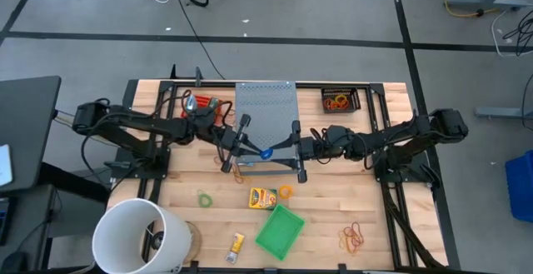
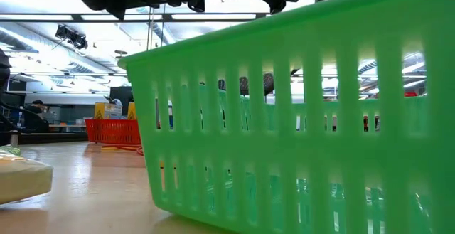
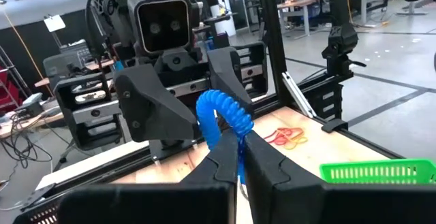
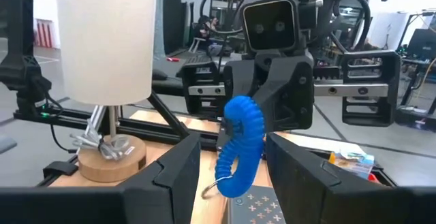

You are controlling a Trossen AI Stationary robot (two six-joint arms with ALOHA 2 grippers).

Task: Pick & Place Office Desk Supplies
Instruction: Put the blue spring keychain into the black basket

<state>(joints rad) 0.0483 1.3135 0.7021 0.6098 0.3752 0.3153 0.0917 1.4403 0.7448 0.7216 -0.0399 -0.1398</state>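
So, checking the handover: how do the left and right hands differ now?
The left hand is shut, pinching the blue coiled loop; the right hand is open, its fingers either side of the loop without clamping it. The left hand reaches in from the left, the right hand from the right. Both hover, facing each other.

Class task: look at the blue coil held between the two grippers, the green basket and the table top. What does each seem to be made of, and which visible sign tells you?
Blue coil: probably flexible plastic, glossy; it is ribbed in tight spiral turns, with a metal ring at one end. Green basket: moulded plastic, slightly translucent, with slotted walls. Table top: wood, pale planks with visible grain and seams.
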